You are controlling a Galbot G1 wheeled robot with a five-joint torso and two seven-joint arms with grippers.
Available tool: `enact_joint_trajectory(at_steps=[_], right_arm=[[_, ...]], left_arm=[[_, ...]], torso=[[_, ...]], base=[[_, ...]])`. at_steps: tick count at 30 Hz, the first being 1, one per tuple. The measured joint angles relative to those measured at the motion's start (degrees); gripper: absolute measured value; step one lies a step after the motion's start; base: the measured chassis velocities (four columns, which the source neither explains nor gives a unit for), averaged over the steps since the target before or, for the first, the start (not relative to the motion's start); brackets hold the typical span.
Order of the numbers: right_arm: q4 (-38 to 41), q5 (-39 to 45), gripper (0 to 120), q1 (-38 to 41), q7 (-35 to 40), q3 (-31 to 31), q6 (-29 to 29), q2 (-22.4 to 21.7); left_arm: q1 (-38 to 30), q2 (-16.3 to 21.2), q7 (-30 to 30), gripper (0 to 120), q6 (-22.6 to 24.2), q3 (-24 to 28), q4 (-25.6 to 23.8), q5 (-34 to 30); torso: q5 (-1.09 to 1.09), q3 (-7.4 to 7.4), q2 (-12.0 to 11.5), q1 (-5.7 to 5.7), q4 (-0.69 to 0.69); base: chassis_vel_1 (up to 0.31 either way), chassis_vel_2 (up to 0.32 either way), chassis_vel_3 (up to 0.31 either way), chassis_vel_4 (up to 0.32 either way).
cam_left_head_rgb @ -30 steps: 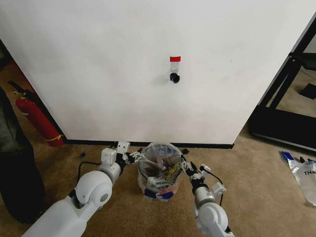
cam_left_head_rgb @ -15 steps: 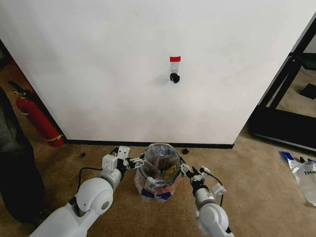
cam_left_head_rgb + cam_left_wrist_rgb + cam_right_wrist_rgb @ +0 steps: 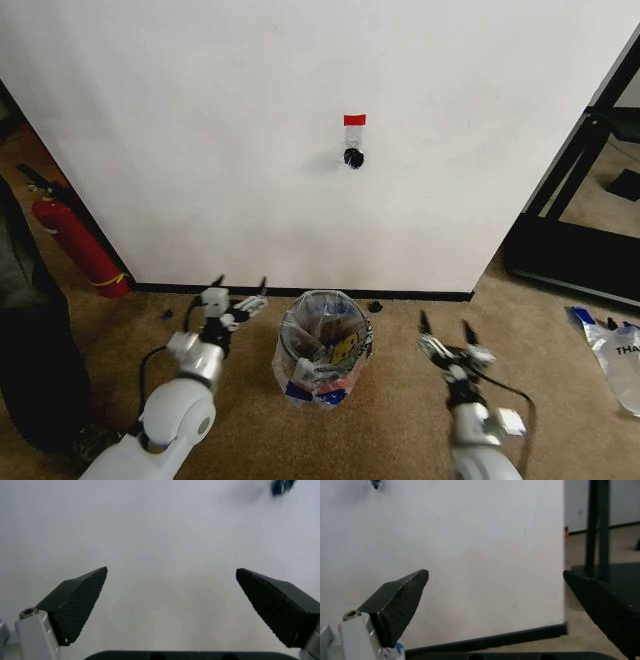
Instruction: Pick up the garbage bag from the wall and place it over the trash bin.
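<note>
Film as thin as this garbage bag (image 3: 322,345) is nearly weightless, limp and slippery, so if you need to reseat it, pinch a gathered fold at the mouth or a blue handle, not the flat clear side. You have it draped over the trash bin (image 3: 325,305) on the carpet just before the wall (image 3: 250,130), its skirt bunched around the base. Your left gripper (image 3: 240,290) and right gripper (image 3: 445,330) flank the bin, both clear of the plastic with fingers spread apart.
</note>
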Motion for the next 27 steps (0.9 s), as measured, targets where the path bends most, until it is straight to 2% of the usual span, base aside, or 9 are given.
enact_joint_trajectory(at_steps=[1,2,6,10,17,27], right_arm=[[1.15,-0.95,100,-1.88,0.12,0.68,1.08,0.4],[1.15,-0.95,100,-1.88,0.12,0.68,1.08,0.4],[4.45,-6.8,100,-6.77,1.54,1.4,2.73,1.44],[7.05,-9.21,100,-8.23,1.77,0.7,3.21,1.68],[12.79,-10.84,100,-7.67,1.57,-0.24,0.88,0.27],[15.74,-11.95,100,-4.33,1.6,-0.51,-0.69,-0.33]], left_arm=[[2.21,-0.59,0.43,100,-2.1,-1.42,-0.48,0.15],[2.21,-0.59,0.43,100,-2.1,-1.42,-0.48,0.15],[9.92,-1.98,0.89,100,-6.3,-5.07,-3.31,1.1],[14.95,-2.91,0.97,100,-7.4,-6.21,-5.6,2.94],[17.75,-1.9,0.71,100,-8.46,-6.65,-7.1,5.14],[16.78,-2.71,-0.07,100,-6.4,-6.67,-8.31,4.74]], torso=[[-0.01,0.0,0.0,0.0,0.0],[-0.01,0.0,0.0,0.0,0.0],[0.0,0.0,0.0,0.0,0.02],[0.01,0.0,0.0,0.0,0.03],[0.01,0.01,0.0,0.0,0.02],[0.01,0.01,0.0,0.01,0.02]], base=[[0.0,0.0,0.0,0.0],[0.0,0.0,0.0,0.0],[0.0,0.0,0.0,0.0],[0.0,0.0,0.0,0.0],[0.0,0.0,0.0,0.0],[0.0,0.0,0.0,0.0]])
